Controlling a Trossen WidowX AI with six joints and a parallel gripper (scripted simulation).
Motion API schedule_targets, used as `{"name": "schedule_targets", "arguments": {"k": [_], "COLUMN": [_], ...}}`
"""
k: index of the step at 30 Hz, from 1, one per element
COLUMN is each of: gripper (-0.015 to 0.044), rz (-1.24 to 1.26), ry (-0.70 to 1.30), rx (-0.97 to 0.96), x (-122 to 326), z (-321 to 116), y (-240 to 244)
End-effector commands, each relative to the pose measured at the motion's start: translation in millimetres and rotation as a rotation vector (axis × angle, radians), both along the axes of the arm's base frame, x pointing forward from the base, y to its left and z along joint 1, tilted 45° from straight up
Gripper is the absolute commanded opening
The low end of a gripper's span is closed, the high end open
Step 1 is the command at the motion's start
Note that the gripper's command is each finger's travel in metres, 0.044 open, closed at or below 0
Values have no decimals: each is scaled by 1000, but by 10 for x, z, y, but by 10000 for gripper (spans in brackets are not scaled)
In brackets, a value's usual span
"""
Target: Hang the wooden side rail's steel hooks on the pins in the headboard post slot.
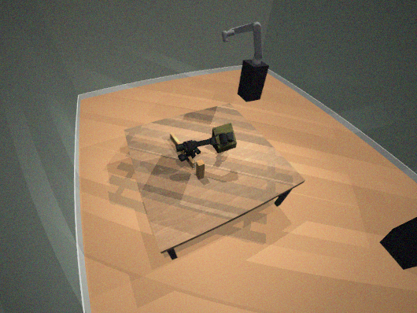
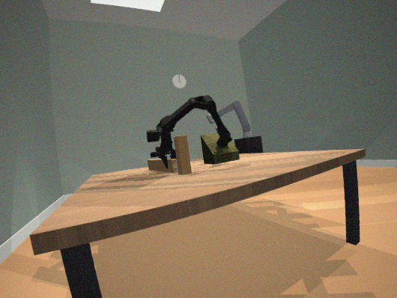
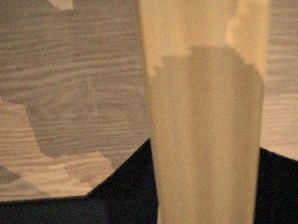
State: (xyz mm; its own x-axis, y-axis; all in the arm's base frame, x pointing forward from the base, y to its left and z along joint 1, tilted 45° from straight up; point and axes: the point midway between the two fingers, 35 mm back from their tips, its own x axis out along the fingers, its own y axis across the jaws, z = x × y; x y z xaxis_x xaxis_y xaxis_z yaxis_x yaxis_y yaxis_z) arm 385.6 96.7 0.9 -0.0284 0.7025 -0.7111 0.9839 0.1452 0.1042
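The wooden side rail [image 1: 174, 138] [image 2: 154, 165] [image 3: 205, 100] is a long pale bar, low at the table top, with its near end close beside the post. My gripper [image 2: 167, 164] [image 3: 183, 142] is shut on the rail, with one black finger against each side of it. In the top view the arm covers the middle of the rail. The headboard post [image 1: 200, 170] [image 2: 183, 155] stands upright on the table, just to the right of the gripper in the exterior view. The steel hooks, the slot and its pins cannot be made out.
The arm's olive-green base block [image 1: 223, 130] [image 2: 226, 156] stands on the wooden table [image 1: 220, 212] [image 2: 240, 195], behind and to the right of the post in the exterior view. A grey arm [image 1: 257, 43] [image 2: 241, 117] on a black pedestal [image 1: 252, 80] stands beyond the table.
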Motion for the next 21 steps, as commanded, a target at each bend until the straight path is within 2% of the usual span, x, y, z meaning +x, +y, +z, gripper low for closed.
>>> {"name": "schedule_targets", "arguments": {"k": [1, 21], "gripper": [0, 0], "rz": [-6, -95], "ry": [7, 95], "rx": [3, -1], "x": [-7, -110], "z": [-1, -5], "y": [3, -6]}}
